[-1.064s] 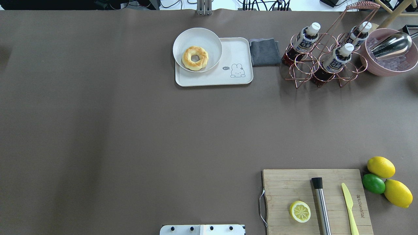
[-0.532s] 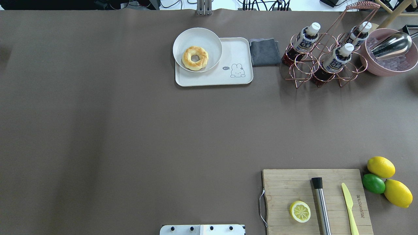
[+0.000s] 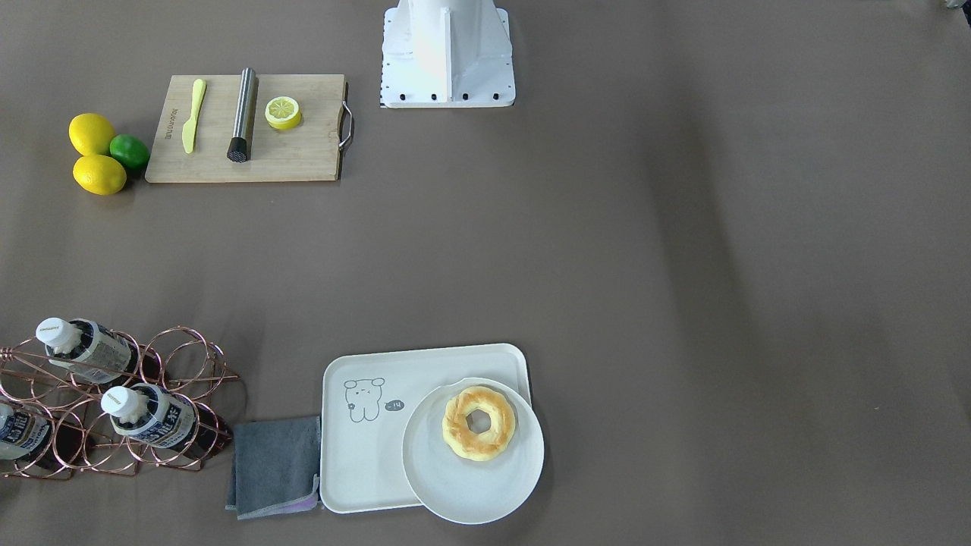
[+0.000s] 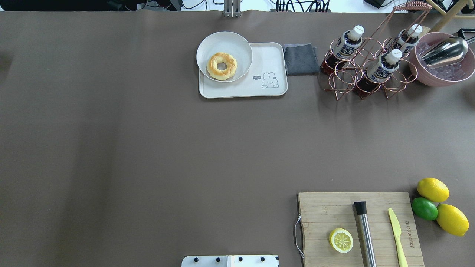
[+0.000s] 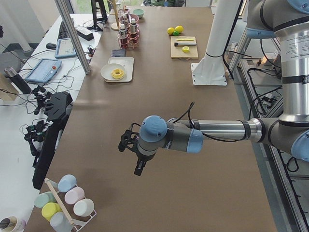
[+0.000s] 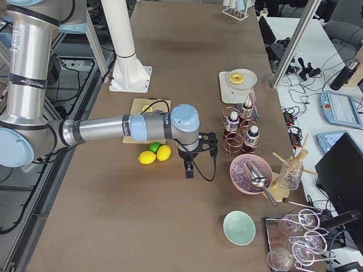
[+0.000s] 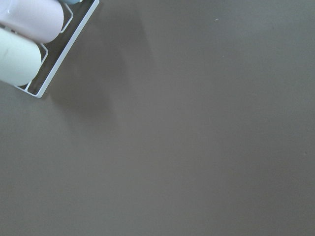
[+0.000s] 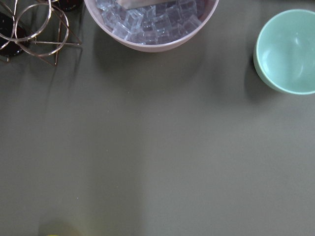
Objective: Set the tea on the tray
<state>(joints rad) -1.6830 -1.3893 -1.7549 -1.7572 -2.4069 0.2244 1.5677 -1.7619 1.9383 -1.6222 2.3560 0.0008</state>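
- Bottles of tea (image 4: 345, 46), three, lean in a copper wire rack (image 4: 343, 79) at the far right, each ringed by wire (caps poke out above).
- The tray (image 4: 241, 92) sits well left of the rack; a grey cloth (image 4: 300, 59) lies between them, touching the tray's edge.
- A white plate (image 4: 224, 40) with a doughnut (image 4: 221, 66) covers the tray's left half; the part by the rabbit drawing is bare.
- A pink bowl (image 4: 419, 76) of ice sits just beside the rack.
- The left gripper (image 5: 139, 169) and right gripper (image 6: 189, 171) hang over the table; can't tell if they are clenched.

pink ice bowl (image 8: 152, 42), mint bowl (image 8: 288, 51), copper rack (image 8: 32, 34)
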